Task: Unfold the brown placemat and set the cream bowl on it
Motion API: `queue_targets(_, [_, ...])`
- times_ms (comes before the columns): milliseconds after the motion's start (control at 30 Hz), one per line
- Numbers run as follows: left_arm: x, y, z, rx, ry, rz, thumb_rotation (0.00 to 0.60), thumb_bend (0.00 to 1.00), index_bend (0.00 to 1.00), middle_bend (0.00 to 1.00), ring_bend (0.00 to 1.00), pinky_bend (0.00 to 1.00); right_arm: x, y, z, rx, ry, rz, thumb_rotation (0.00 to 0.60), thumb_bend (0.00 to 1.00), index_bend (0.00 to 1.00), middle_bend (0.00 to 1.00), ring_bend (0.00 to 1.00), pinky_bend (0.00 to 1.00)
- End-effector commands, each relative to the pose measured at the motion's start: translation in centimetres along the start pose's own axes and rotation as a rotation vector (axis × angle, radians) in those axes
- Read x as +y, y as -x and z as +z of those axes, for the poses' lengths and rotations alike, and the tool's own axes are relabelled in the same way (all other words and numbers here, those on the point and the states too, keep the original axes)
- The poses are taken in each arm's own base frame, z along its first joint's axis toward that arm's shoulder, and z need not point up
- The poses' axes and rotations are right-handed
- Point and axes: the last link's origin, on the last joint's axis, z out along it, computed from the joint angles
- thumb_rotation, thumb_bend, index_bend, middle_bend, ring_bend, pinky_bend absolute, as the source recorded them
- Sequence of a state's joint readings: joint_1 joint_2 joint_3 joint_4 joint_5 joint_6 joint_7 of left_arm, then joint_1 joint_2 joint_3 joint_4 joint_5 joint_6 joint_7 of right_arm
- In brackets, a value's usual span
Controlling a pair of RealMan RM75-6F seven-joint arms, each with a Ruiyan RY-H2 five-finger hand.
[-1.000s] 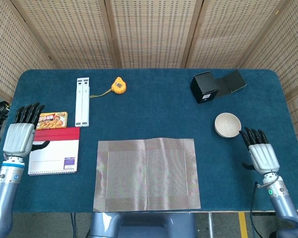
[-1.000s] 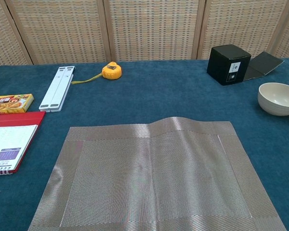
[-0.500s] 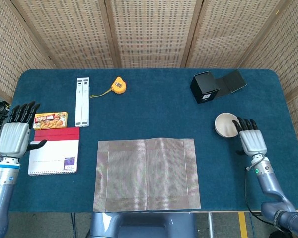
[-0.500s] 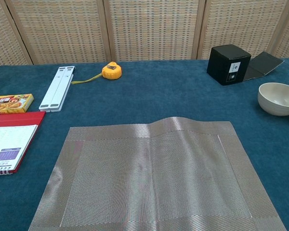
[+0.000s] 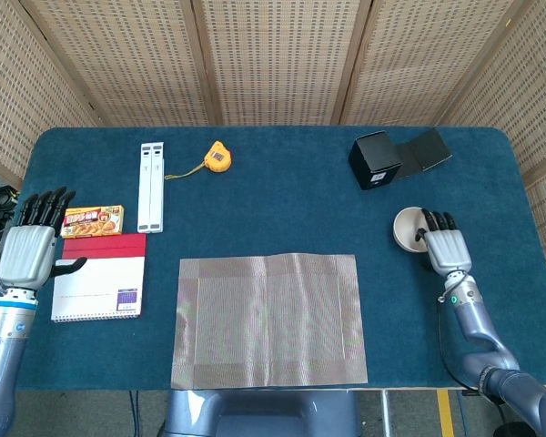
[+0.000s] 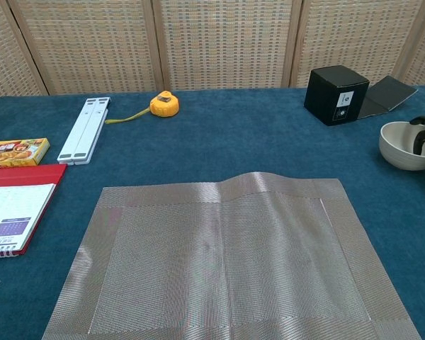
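Note:
The brown placemat (image 5: 268,319) lies spread flat at the table's front centre, with a slight ridge along its far edge (image 6: 227,262). The cream bowl (image 5: 406,228) stands upright on the blue cloth to the mat's right, apart from it (image 6: 400,146). My right hand (image 5: 444,248) is at the bowl's right side with its fingers stretched over the rim. In the chest view, dark fingertips (image 6: 419,140) reach inside the bowl. I see no closed grip. My left hand (image 5: 27,246) hovers at the table's left edge, fingers apart and holding nothing.
A black box (image 5: 375,160) with an open flap stands at the back right. A yellow tape measure (image 5: 217,157) and a white folding stand (image 5: 151,187) lie at the back left. A snack box (image 5: 93,220) and a red notebook (image 5: 100,276) lie near my left hand.
My right hand has moved forward and leftward from the table's right edge until its fingers reach over the bowl's rim. The bowl, the placemat and my left hand have stayed put.

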State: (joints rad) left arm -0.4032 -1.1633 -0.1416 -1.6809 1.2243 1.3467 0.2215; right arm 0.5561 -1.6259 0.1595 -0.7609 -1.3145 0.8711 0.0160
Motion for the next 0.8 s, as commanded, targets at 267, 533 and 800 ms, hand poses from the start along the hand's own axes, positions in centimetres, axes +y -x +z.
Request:
queue_targets(267, [0.1,0.2,0.1,-0.01,0.003,-0.003,0.6,0.0,0.0,0.0,0.0,0.0,-0.6,-0.9,-0.3,0.114,-0.075,0.043,0.6,0.71,0.69,0.0,0.0,0.0])
queue_targets(533, [0.2,0.3,0.1,-0.019,0.012,-0.009,0.6,0.0,0.0,0.0,0.0,0.0,-2.6,-3.6,-2.5,0.25,-0.257,0.08,0.6,0.71,0.7,0.0,0.0,0.0])
queue_targets(800, [0.1,0.2,0.1,-0.027,0.019,-0.02,0.6,0.0,0.0,0.0,0.0,0.0,-7.9,-5.9,-5.7,0.302,-0.532,0.093,0.6,0.71,0.7,0.0,0.0,0.0])
